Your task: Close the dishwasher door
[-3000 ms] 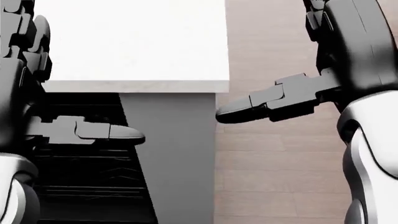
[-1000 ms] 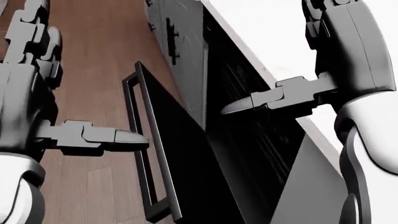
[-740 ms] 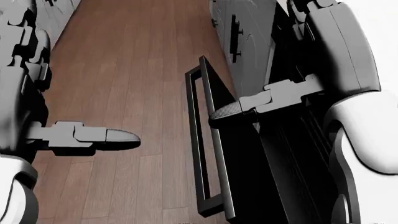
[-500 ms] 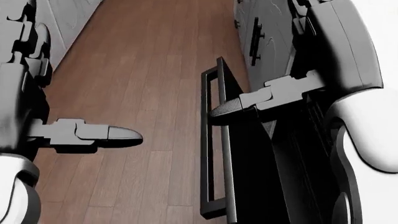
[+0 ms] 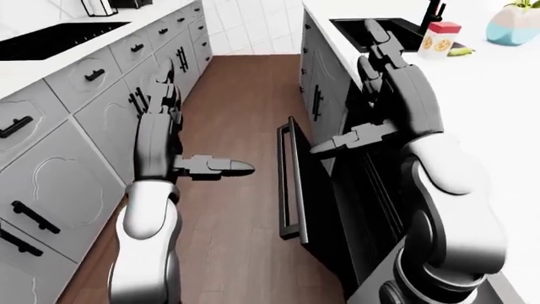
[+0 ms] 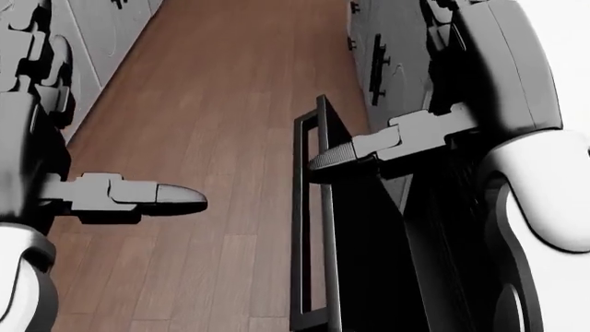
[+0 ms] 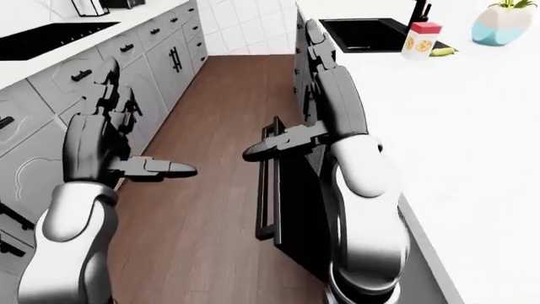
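**A:** Where is the dishwasher door [image 5: 316,202] sitting?

**B:** It is hanging partly open, low and right of centre in the left-eye view, jutting out from the right-hand cabinet run over the wooden floor [image 5: 240,114]. Its long bar handle [image 5: 285,183] is facing the aisle, and the dark inside of the machine is showing to the door's right.

**A:** And the right hand?

**B:** The right hand [image 6: 369,149] is reaching in from the right of the head view with its fingers stretched out straight — not curled round anything. The fingertips [image 6: 324,160] are lying over the door's upper edge, close to the handle; whether they are actually touching it, I cannot tell.

**A:** The left one?

**B:** The left hand [image 6: 138,197] is hovering over bare floor at the left of the head view, fingers likewise extended and holding nothing, well apart from the door.

**A:** What else is showing?

**B:** Grey cabinets with black handles are lining both sides of the aisle. On the white counter [image 5: 498,88] at the right of the left-eye view there is a black sink [image 5: 397,31] — and just beside it a red-capped bottle [image 5: 439,38] and a blue-and-white planter [image 5: 513,28]. Another dark inset [image 5: 50,39] is sitting in the left-hand counter at top left.
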Robot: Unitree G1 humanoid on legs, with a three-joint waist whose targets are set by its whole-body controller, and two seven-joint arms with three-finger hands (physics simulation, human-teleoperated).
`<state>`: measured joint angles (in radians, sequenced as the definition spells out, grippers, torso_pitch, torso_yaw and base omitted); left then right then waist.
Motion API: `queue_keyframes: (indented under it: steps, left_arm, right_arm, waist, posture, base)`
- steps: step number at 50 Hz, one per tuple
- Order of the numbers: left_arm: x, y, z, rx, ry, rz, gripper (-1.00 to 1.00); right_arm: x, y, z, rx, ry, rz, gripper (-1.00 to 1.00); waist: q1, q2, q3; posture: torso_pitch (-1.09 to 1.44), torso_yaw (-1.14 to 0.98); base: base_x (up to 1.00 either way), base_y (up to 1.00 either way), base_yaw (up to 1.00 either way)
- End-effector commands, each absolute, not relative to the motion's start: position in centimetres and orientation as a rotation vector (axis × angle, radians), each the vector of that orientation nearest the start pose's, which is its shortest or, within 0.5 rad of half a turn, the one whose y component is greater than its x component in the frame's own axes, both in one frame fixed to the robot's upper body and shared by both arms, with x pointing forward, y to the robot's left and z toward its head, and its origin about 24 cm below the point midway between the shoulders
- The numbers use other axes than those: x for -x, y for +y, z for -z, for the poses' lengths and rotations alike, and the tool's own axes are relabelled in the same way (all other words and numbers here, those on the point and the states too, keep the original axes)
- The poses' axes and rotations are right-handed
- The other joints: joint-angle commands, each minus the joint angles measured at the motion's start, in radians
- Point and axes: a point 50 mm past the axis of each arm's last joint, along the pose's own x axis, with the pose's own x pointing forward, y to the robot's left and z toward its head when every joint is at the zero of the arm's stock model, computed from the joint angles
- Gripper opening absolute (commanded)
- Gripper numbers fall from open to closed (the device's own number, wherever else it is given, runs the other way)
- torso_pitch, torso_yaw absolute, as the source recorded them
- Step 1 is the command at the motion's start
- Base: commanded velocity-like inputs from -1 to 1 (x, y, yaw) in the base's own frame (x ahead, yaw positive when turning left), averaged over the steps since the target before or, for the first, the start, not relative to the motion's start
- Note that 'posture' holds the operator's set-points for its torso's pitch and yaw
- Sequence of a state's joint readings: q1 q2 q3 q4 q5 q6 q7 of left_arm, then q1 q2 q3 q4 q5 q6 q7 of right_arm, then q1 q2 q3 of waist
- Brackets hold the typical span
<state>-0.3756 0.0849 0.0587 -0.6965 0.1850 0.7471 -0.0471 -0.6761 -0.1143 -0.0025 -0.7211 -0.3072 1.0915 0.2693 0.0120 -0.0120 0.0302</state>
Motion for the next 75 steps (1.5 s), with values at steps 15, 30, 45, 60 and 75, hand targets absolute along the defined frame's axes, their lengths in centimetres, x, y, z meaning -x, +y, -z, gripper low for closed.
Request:
queue_keyframes:
  steps: [15, 30, 45, 60, 75]
  left_arm:
    - [-25.4, 15.2, -22.4, -0.196, -0.372, -0.055, 1.00]
    - [-25.6, 15.1, -22.1, -0.197, -0.366, -0.051, 1.00]
    - [-25.5, 15.2, -22.3, -0.196, -0.369, -0.051, 1.00]
    - [-27.4, 13.7, -13.7, -0.181, -0.082, 0.039, 1.00]
    - [-31.3, 11.5, 1.7, -0.291, 0.436, 0.061, 1.00]
  right_arm:
    - [-26.3, -13.2, -27.0, 0.285, -0.325, -0.074, 1.00]
    - [-26.3, -13.2, -26.9, 0.288, -0.328, -0.072, 1.00]
    - [-26.3, -13.3, -27.0, 0.289, -0.327, -0.074, 1.00]
    - [-26.3, -13.3, -26.7, 0.283, -0.328, -0.073, 1.00]
    - [-26.5, -13.2, -26.6, 0.284, -0.325, -0.083, 1.00]
  waist:
    - [-0.013, 0.062, -0.005]
    - [0.011, -0.030, -0.018]
    - [-0.005, 0.021, -0.017]
    - [0.000, 0.004, -0.018]
    - [-0.004, -0.007, -0.020]
  posture:
    - [0.00, 0.00]
    - [0.00, 0.00]
    - [0.00, 0.00]
    - [0.00, 0.00]
    - [0.00, 0.00]
  base:
    - [0.26, -0.09, 0.00]
    - [0.32, 0.00, 0.00]
    - [0.00, 0.00, 0.00]
    - [0.00, 0.00, 0.00]
    - [0.00, 0.00, 0.00]
